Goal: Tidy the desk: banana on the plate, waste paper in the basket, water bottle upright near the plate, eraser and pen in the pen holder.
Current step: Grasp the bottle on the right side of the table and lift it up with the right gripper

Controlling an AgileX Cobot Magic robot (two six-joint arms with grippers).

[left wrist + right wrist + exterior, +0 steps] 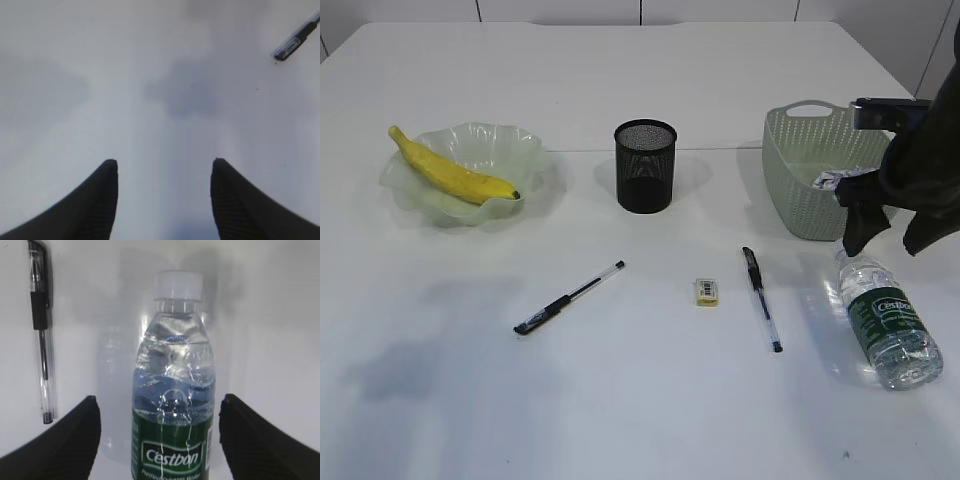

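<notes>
Clearly spread wide: right end effector (pixel 159 440), fingers (pixel 75 435) on both sides of the water bottle (pixel 172 390), apparently not touching it, nothing grasped. In the exterior view, hovering over the bottle's cap end beside the basket (pixel 798 180). Left end effector (pixel 164 200) also released, holding nothing, hanging over bare counter (pixel 100 75), with only the tip of 1 pen at the top right corner of its view.

Water bottle (pixel 887 320) lying on its side at the right of the counter (pixel 640 400), long axis running from far to near, cap toward the basket, bottom toward the near edge, green label around the middle. 2 pens flat on the counter: left pen (pixel 570 298) slanted, its dark grip end near-left and its clear end far-right; right pen (pixel 761 298) almost parallel to the bottle, cap end far, tip near. Eraser (pixel 707 291) small and yellow, lying between the 2 pens.

Banana (pixel 450 168) resting across the pale green plate (pixel 525 150), stem to the far left. Crumpled waste paper (pixel 835 179) inside the basket. Black mesh pen holder (pixel 645 165) standing upright between plate and basket, apparently with nothing in it.
</notes>
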